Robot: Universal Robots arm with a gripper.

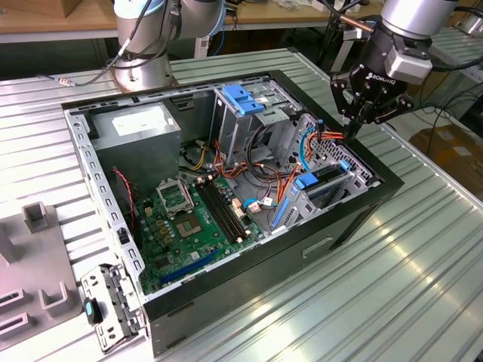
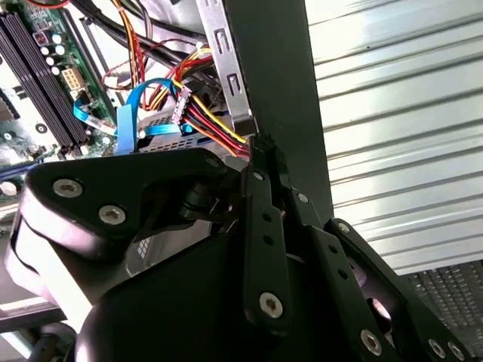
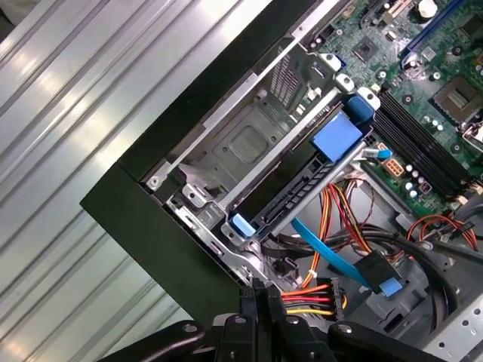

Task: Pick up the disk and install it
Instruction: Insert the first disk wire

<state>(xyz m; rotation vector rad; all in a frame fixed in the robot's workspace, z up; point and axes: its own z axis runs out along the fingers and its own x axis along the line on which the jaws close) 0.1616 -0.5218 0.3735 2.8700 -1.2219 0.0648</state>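
We see the disk [image 3: 302, 188] already seated in its bay at the front corner of the open computer case [image 1: 355, 219], blue rails showing. The gripper [image 1: 353, 130] hovers just above that corner, fingers closed on the coloured power wires, so we judge installation nearly done.

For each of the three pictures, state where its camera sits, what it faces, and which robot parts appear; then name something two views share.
Exterior view: off the arm, above, facing the open computer case; arm and pincer show.
First wrist view: on the arm, facing the drive bay; pincer shows.
Second wrist view: on the arm, facing the case edge; pincer shows.
Shared: coloured power wires by the pincer tip.
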